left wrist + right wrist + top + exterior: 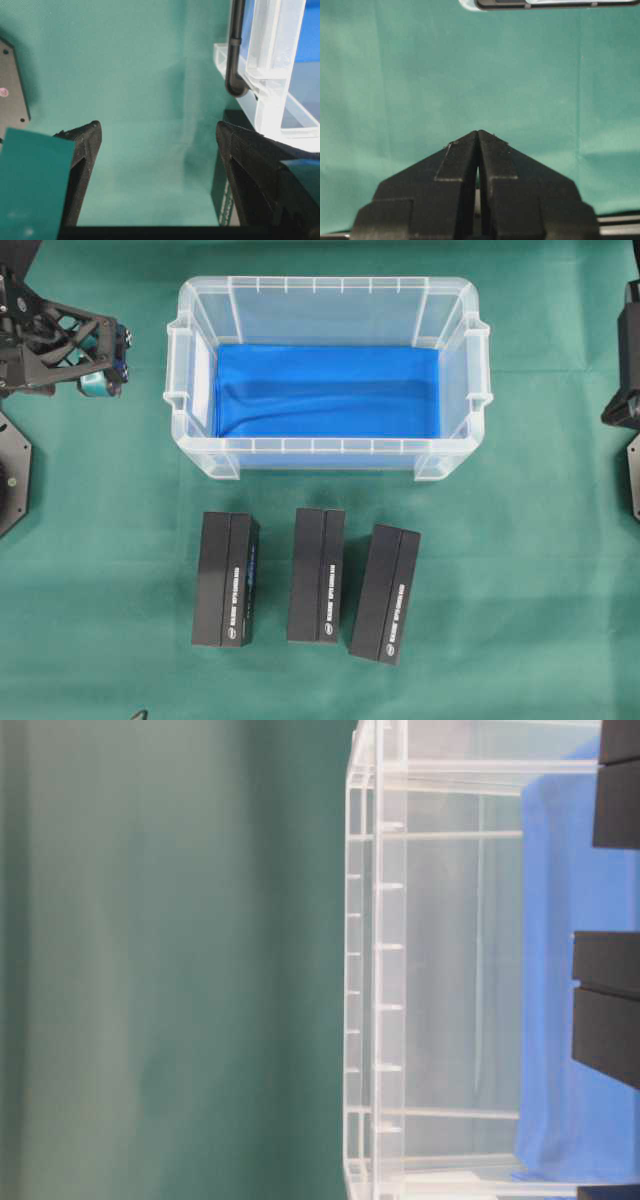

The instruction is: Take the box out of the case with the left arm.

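The clear plastic case (325, 447) stands at the back middle of the green table, and only its blue cloth (330, 390) shows inside. Three black boxes (226, 580) (316, 575) (385, 580) lie side by side on the table in front of it. My left gripper (112, 362), with teal pads, hovers left of the case, apart from it. In the left wrist view the left gripper (157, 127) is open over bare cloth, with the case corner (270, 80) at the right. My right gripper (478, 132) is shut on nothing.
The right arm (622, 405) sits at the right edge, away from the case. The left arm's base plate (12, 475) lies at the left edge. In the table-level view the case wall (385, 970) stands behind a black box (607, 1005).
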Controlling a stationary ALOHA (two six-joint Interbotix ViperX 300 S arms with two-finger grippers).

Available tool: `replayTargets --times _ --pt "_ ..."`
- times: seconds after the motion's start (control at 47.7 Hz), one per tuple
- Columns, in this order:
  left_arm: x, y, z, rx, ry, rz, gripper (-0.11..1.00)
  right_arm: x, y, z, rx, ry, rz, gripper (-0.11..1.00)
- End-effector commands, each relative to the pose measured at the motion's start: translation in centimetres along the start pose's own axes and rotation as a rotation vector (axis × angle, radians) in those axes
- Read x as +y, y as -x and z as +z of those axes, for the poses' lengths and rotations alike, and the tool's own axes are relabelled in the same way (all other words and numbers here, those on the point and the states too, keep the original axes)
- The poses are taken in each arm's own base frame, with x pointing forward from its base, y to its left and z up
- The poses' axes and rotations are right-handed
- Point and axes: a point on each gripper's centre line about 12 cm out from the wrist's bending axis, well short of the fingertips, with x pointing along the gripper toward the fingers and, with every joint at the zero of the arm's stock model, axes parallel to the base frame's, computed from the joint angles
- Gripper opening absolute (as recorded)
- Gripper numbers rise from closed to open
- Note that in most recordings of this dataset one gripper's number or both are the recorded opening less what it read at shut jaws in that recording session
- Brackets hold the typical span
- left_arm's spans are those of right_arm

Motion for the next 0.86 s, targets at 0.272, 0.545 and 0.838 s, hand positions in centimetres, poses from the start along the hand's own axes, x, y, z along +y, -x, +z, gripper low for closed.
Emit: replayTargets --times 0.272,0.545,0.838 --pt "-0.26 0.79 0.22 -0.007 0.008 -0.030 0.90 0.05 0.49 0.34 -0.018 0.000 0.002 0.00" --pt "-0.26 0.79 0.22 -0.007 0.009 -0.030 0.90 0.00 0.49 0.09 0.003 -0.001 -0.002 0.00" --pt "-0.24 0.75 0.21 -0.006 0.012 -0.028 0.90 0.03 0.45 0.10 0.005 -0.001 0.000 0.00"
